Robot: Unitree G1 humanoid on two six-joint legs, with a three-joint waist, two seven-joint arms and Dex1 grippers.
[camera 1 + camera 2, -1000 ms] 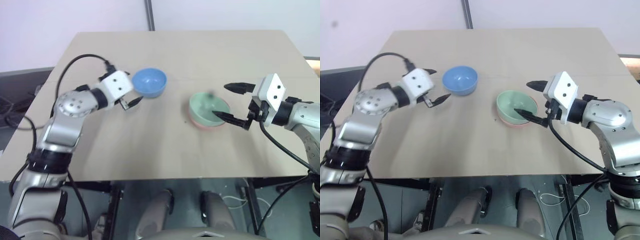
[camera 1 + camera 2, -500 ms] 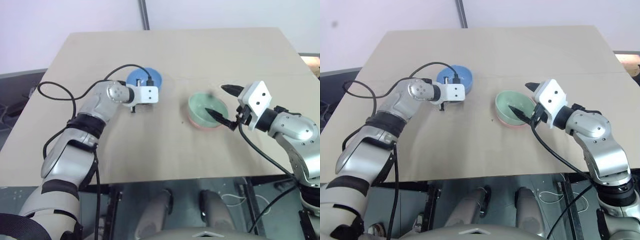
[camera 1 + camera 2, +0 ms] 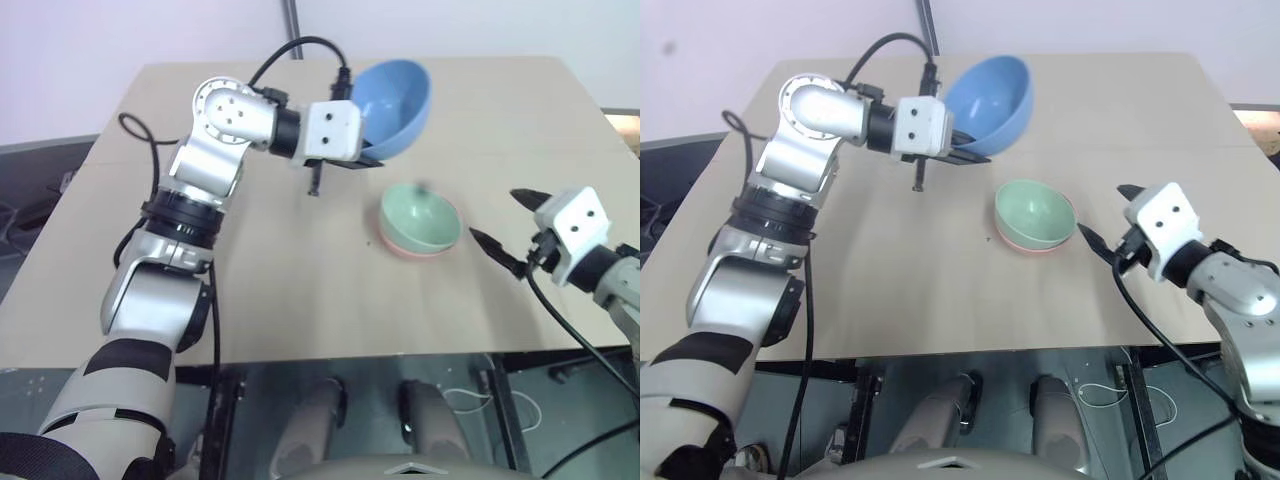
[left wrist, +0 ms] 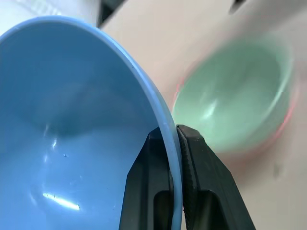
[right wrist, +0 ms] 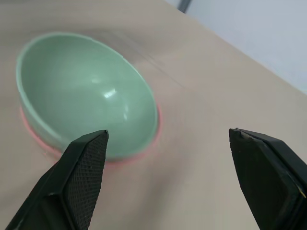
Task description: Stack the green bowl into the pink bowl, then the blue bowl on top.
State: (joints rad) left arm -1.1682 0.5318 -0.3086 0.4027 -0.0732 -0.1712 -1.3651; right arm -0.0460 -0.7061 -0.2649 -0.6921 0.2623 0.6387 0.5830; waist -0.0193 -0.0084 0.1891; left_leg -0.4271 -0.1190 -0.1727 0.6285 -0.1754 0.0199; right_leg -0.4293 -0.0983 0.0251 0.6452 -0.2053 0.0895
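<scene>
Carrying: the left gripper (image 4: 169,143) is clamped on the rim of the small round sky-blue plastic bowl (image 3: 392,95), one black finger inside the wall and one outside; the blue bowl hangs tilted in the air above the far part of the table, its opening turned toward the left arm.
Stack so far: the small round mint-green plastic bowl (image 3: 420,216) sits nested in the small round salmon-pink plastic bowl (image 5: 154,139), of which just a thin pink rim peeks out beneath; the pair rests on the pale wooden table (image 3: 300,290) at centre right.
Right gripper (image 3: 512,230): spread wide and holding nothing, just beside the stack on its right, not touching it.
Weight: the blue bowl looks light, judging by how a pinch at one edge carries it.
Stiffness: it seems a rigid, thin shell; the rim shows no bending in the grip.
Surface: smooth and glossy, so likely slippery; a rim pinch could let it swing or slide.
Where to hold: the rim, as now, since the rounded outside offers no other purchase.
Placing: levelling the bowl before letting go over the green bowl should help it seat.
Risk: a tilted drop might knock the light stack sideways.
</scene>
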